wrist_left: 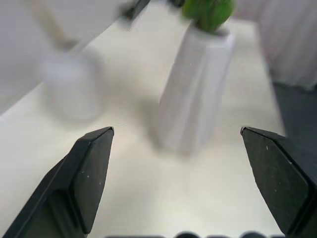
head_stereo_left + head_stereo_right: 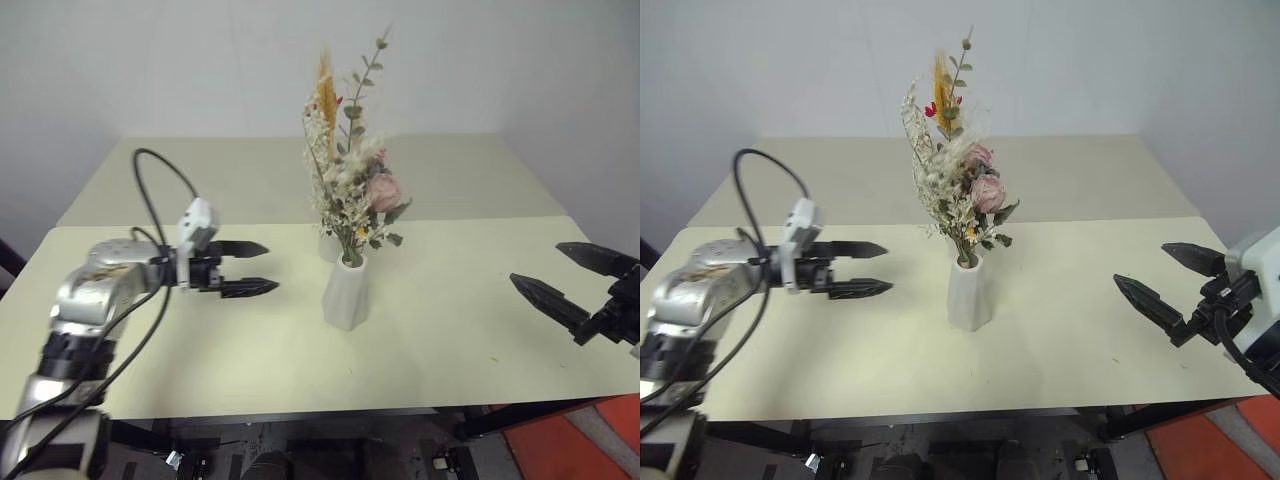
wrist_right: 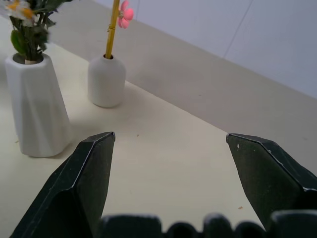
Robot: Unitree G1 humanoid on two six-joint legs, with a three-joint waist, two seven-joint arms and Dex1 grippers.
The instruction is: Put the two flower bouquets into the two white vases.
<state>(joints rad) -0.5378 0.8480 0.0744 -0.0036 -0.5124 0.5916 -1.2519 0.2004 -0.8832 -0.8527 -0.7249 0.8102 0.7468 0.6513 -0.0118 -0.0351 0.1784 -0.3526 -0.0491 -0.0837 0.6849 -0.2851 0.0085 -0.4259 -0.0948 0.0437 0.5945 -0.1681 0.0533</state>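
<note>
Bushy bouquet (image 2: 352, 190) in tall vase (image 2: 346, 292), plume (image 3: 113, 29) in round vase (image 3: 105, 81) behind, L gripper (image 2: 258, 268) & R gripper (image 2: 563, 277) jaws spread

Only obstacles sit mid-table: tall vase (image 2: 346, 292) with the bushy bouquet (image 2: 356, 190), and the short vase (image 3: 106, 81) just behind it on the far side, holding the orange plume (image 2: 326, 92). Flowers spread wide above both — approach from overhead is blocked. Table (image 2: 470, 340) left and right of the vases is bare — room on each side. Far half of the table also open.
</note>
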